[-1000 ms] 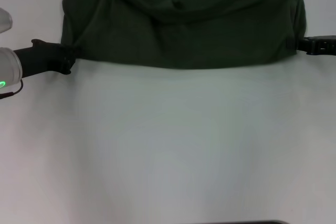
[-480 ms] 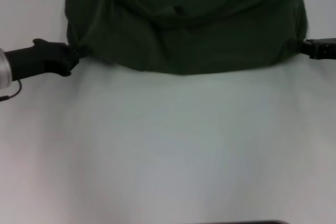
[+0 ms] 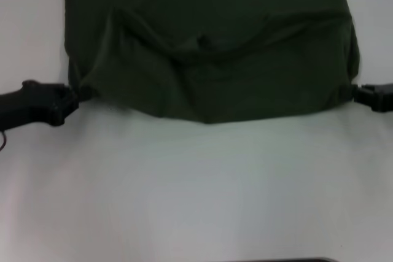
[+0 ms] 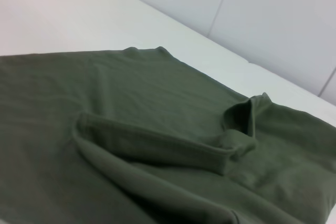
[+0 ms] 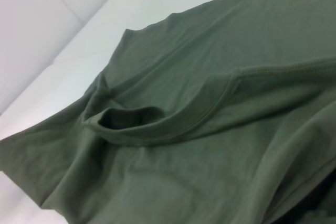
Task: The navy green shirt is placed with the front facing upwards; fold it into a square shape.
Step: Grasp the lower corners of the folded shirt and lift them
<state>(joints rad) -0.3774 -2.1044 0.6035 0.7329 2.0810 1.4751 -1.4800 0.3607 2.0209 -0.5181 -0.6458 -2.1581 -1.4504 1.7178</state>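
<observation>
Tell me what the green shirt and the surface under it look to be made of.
The shirt looks like a soft matte knit, probably cotton jersey: it drapes in loose folds and shows a stitched hem. The table looks like a smooth, hard white surface, perhaps laminate, with a faint sheen; its exact material is unclear.

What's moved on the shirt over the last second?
Both claws have pulled the near edge of the navy green shirt toward the robot, the left claw and right claw each staying at its own corner. The edge now sags in the middle between them. The fold with the hem across the shirt remains, and the white table is unchanged.
</observation>
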